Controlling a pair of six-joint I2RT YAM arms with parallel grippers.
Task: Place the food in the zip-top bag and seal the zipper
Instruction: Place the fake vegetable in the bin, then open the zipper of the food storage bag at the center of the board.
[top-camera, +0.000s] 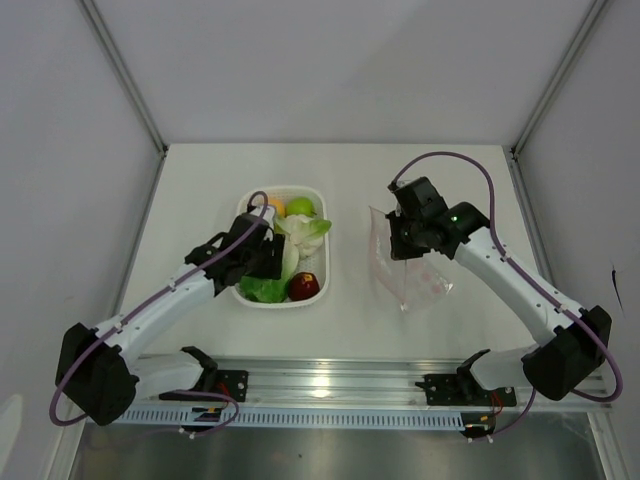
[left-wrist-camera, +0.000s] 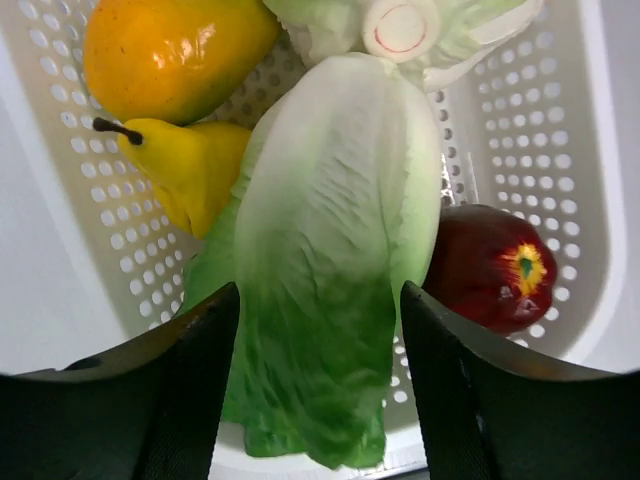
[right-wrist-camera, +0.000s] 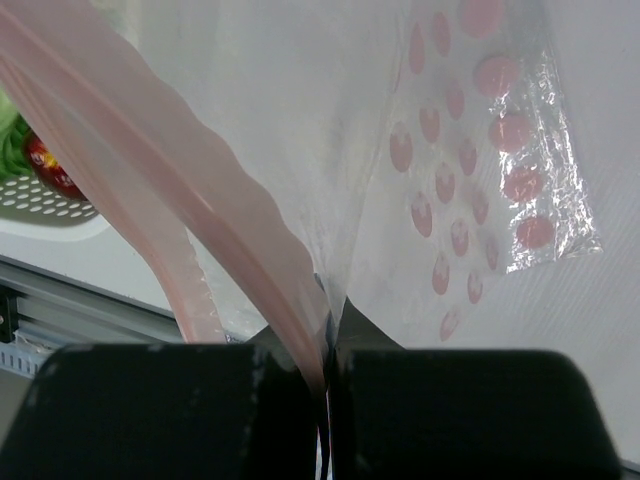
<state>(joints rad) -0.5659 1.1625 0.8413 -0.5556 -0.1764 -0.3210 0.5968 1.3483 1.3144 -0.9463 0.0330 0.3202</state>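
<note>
Inside basket (left-wrist-camera: 560, 120): 2 lettuces (left-wrist-camera: 330, 250), 2 apples (left-wrist-camera: 490, 265), 2 other fruits (left-wrist-camera: 170, 50).

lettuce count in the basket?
2. The near lettuce lies lengthwise in the basket; the far lettuce sits just beyond it, stem end facing the left wrist camera. Others could hide underneath.

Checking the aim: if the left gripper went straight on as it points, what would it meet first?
Probably the long lettuce in the white basket, framed by the open left gripper; depth is unclear.
</note>
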